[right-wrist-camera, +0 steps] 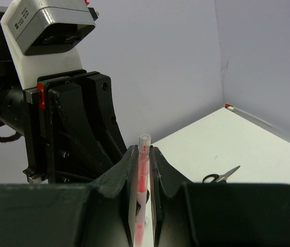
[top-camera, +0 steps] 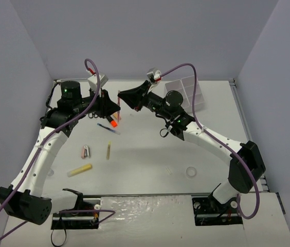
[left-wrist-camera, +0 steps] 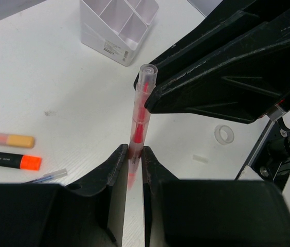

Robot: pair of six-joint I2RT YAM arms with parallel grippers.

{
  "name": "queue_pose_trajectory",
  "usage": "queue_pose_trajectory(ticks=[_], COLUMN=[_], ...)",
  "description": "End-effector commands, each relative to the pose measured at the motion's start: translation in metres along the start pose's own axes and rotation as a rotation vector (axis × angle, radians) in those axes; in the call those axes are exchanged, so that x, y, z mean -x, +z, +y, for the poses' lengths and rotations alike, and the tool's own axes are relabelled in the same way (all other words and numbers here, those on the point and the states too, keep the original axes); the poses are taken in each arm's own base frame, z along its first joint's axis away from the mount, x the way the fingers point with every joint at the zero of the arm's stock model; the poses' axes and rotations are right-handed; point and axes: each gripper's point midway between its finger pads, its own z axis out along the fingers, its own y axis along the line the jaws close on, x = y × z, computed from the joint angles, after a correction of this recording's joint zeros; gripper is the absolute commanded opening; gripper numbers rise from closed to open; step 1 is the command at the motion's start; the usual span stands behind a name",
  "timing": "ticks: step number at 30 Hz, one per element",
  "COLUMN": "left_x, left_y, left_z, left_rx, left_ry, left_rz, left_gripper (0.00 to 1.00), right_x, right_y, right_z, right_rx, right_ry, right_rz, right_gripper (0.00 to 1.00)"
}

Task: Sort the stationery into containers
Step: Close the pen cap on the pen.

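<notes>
White table point(top-camera: 150, 154), left fingers point(left-wrist-camera: 113, 167), right fingers point(right-wrist-camera: 126, 167) clamped on pink pen point(left-wrist-camera: 141, 114) (cap toward right's);

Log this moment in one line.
left gripper: shut on pen | right gripper: shut on same pen | pen: off table, between arms | box: pen not in

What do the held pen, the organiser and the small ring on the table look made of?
The pen looks like clear glossy plastic: its red core shows through the barrel. The organiser seems smooth, milky-white plastic, with thin moulded dividers. The ring is probably clear tape or plastic; the table shows through it.
</notes>
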Motion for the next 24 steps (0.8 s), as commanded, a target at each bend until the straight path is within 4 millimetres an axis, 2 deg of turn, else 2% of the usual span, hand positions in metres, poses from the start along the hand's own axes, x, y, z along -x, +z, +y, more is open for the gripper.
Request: queue_pose_trajectory(ticks=[1,6,7,8,10,13,16,20,24], left_x=[0.104,0.100,0.098,0.096,0.091,0.084,0.080,0.080,0.080], left_y=[-0.035,-0.033,-0.033,-0.032,-0.032,-0.033,-0.033,-0.033,-0.033], left_z=[-0.016,-0.015,-0.015,-0.015,-0.015,-0.016,-0.015,-0.015,-0.014], left_rx=[0.035,0.029,0.025,0.022,0.018,0.017,0.018,0.018,0.019], left_ry=[0.263,0.270,0.272,0.274,0.279,0.292,0.289,0.291,0.289], left_rz=[-0.342,-0.326,-0.319,-0.310,-0.291,-0.273,-0.264,-0.261,-0.258], left_gripper=[0.00,0.00,0.00,0.00,0.00,0.00,0.00,0.00,0.00], right_x=[-0.082,-0.087,-0.087,-0.084,-0.070,-0.045,-0.020,0.003,0.026], right_y=[-0.013,-0.012,-0.011,-0.010,-0.008,-0.005,-0.003,-0.007,-0.019], right_z=[0.020,0.020,0.019,0.021,0.018,0.018,0.026,0.029,0.023], right_rx=[0.080,0.084,0.088,0.101,0.105,0.122,0.149,0.168,0.177], right_ry=[0.093,0.091,0.092,0.091,0.107,0.118,0.104,0.094,0.099], right_rz=[0.260,0.280,0.280,0.277,0.253,0.203,0.164,0.123,0.101], right_gripper=[0.00,0.00,0.01,0.06,0.16,0.35,0.45,0.47,0.46])
